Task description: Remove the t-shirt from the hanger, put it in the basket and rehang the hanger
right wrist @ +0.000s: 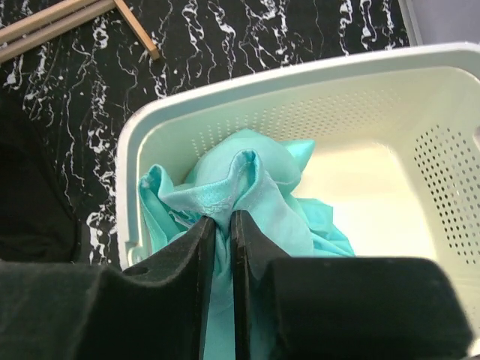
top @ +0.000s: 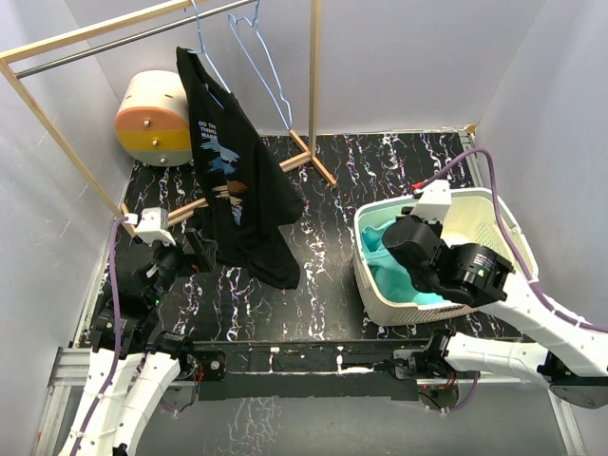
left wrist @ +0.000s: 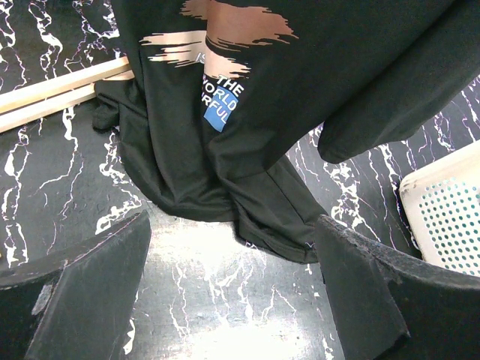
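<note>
A black printed t-shirt (top: pixel 237 180) hangs from a wire hanger (top: pixel 201 43) on the rail, its hem resting on the table. An empty wire hanger (top: pixel 264 62) hangs beside it. My left gripper (top: pixel 197 252) is open and empty, low at the shirt's lower left edge. In the left wrist view the shirt (left wrist: pixel 247 112) lies just ahead of the gripper (left wrist: pixel 232 277). My right gripper (top: pixel 394 242) is over the white basket (top: pixel 494 214), shut on a turquoise t-shirt (right wrist: pixel 255 187) lying in the basket (right wrist: pixel 300 82); the cloth is pinched between the fingers at the gripper (right wrist: pixel 223 225).
The wooden rack has a metal rail (top: pixel 114 43), an upright post (top: pixel 313 66) and foot bars (left wrist: pixel 52 94) on the black marbled table. A cream, orange and yellow drum (top: pixel 157 119) lies at the back left. The basket's corner (left wrist: pixel 450 202) shows right of the black shirt.
</note>
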Controlling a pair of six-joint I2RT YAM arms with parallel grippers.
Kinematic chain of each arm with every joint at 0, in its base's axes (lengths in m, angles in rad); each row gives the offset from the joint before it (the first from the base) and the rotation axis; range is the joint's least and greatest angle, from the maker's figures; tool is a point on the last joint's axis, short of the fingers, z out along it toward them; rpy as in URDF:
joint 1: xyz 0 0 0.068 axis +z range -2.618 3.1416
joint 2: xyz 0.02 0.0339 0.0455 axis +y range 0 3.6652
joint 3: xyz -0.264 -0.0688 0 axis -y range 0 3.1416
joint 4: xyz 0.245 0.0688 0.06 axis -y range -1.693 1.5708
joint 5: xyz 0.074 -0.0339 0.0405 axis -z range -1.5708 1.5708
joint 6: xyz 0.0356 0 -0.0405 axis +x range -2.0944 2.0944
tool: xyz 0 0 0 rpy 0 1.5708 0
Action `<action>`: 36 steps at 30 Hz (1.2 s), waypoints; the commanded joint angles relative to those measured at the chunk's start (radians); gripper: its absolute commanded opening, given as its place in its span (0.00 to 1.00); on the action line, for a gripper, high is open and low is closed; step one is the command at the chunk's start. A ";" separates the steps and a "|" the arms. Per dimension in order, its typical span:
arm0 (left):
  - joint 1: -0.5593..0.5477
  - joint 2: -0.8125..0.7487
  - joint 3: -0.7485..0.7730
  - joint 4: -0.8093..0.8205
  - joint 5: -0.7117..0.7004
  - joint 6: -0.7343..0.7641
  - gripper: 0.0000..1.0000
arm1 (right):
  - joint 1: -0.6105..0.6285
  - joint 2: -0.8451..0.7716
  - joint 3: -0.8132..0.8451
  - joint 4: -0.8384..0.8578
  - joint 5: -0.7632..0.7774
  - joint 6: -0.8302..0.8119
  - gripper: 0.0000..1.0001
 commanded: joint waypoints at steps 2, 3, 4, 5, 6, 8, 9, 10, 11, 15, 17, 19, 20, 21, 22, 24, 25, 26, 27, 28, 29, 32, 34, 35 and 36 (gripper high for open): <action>-0.004 0.006 -0.003 0.007 0.013 0.001 0.88 | 0.001 -0.090 -0.016 -0.113 0.008 0.172 0.52; -0.007 0.006 -0.005 0.007 0.014 0.002 0.88 | 0.002 -0.101 -0.017 -0.131 0.004 0.189 0.71; -0.007 0.007 -0.005 0.007 0.014 0.002 0.88 | 0.002 -0.121 -0.015 -0.143 -0.001 0.200 0.85; -0.007 0.007 -0.005 0.008 0.014 0.003 0.88 | 0.002 -0.136 -0.011 -0.145 -0.008 0.201 0.94; -0.006 0.009 -0.005 0.009 0.015 0.003 0.88 | 0.001 -0.147 -0.005 -0.146 -0.016 0.200 0.96; -0.007 0.012 -0.005 0.009 0.017 0.003 0.88 | 0.002 -0.160 0.021 -0.132 -0.040 0.177 0.93; -0.006 0.013 -0.006 0.009 0.019 0.003 0.88 | 0.002 -0.164 0.032 -0.105 -0.061 0.145 0.91; -0.007 0.014 -0.006 0.010 0.019 0.002 0.88 | 0.002 -0.161 0.043 -0.070 -0.084 0.101 0.88; -0.007 0.015 -0.005 0.010 0.020 0.004 0.88 | 0.002 -0.153 0.054 -0.029 -0.118 0.030 0.85; -0.006 0.018 -0.005 0.010 0.020 0.003 0.88 | 0.001 -0.046 0.126 0.121 -0.305 -0.173 0.54; -0.006 0.018 -0.006 0.009 0.018 0.003 0.88 | 0.002 0.052 0.197 0.140 -0.381 -0.223 0.19; -0.007 0.018 -0.005 0.008 0.015 0.001 0.88 | 0.003 0.163 0.283 0.159 -0.461 -0.277 0.08; -0.006 0.017 -0.006 0.008 0.014 0.000 0.88 | 0.002 0.212 0.349 0.169 -0.499 -0.302 0.08; -0.006 0.017 -0.006 0.007 0.012 0.000 0.88 | 0.002 0.267 0.399 0.174 -0.532 -0.320 0.08; -0.007 0.017 -0.005 0.007 0.011 0.000 0.88 | 0.002 0.317 0.459 0.171 -0.559 -0.337 0.08; -0.007 0.017 -0.005 0.006 0.007 -0.002 0.88 | -0.012 0.447 0.600 0.132 -0.626 -0.373 0.08; -0.006 0.018 -0.005 0.006 0.007 -0.002 0.88 | -0.029 0.509 0.682 0.087 -0.669 -0.393 0.08; -0.006 0.018 -0.006 0.006 0.006 -0.002 0.88 | -0.047 0.574 0.756 0.055 -0.707 -0.408 0.08; -0.007 0.018 -0.006 0.006 0.006 -0.002 0.88 | -0.063 0.627 0.835 0.026 -0.727 -0.421 0.08; -0.006 0.017 -0.006 0.006 0.005 -0.002 0.88 | -0.080 0.678 0.910 0.008 -0.735 -0.435 0.08; -0.007 0.016 -0.005 0.006 0.005 -0.002 0.88 | -0.097 0.725 0.986 -0.002 -0.749 -0.445 0.13; -0.007 0.015 -0.006 0.007 0.006 -0.002 0.89 | -0.132 0.860 1.229 0.007 -0.828 -0.481 0.39; -0.006 0.014 -0.006 0.006 0.005 -0.003 0.89 | -0.133 0.903 1.334 0.060 -0.881 -0.506 0.53; -0.006 0.014 -0.006 0.006 0.005 -0.003 0.89 | -0.134 0.899 1.324 0.119 -0.904 -0.510 0.59; -0.006 0.014 -0.005 0.005 0.005 -0.003 0.89 | -0.133 0.880 1.290 0.181 -0.917 -0.514 0.61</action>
